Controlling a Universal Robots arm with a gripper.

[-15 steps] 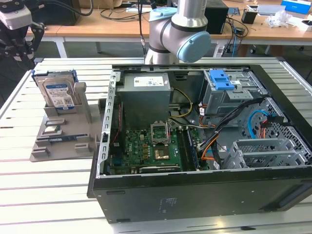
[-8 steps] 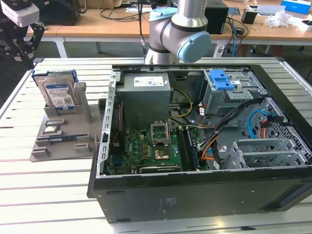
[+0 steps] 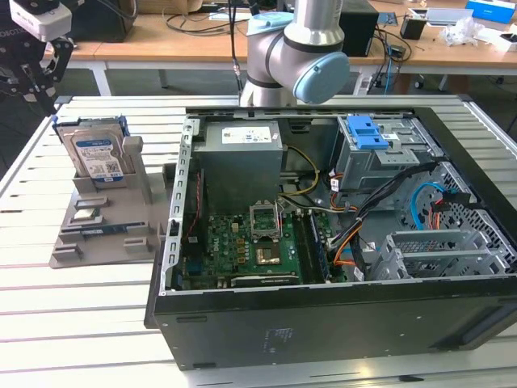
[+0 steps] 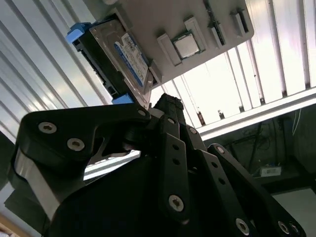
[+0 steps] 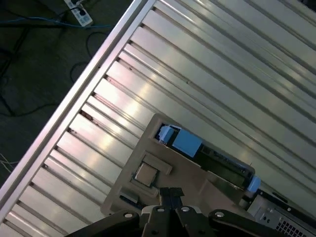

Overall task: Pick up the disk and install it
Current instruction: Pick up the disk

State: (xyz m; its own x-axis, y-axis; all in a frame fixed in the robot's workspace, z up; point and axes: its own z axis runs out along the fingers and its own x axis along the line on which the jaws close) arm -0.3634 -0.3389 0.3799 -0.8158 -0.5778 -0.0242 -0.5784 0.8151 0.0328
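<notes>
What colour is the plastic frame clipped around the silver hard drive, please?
Blue plastic frame, clearest in the second wrist view.

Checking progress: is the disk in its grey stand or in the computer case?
In the stand. The disk sits upright on edge in the grey stand, outside the open computer case; the gripper hovers nearby, holding nothing.

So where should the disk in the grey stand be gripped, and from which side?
Probably grip the disk by its upper edge, coming straight down from above with the jaws across its two flat faces. It stands upright on edge in the grey stand, so only the upper part is free.
</notes>
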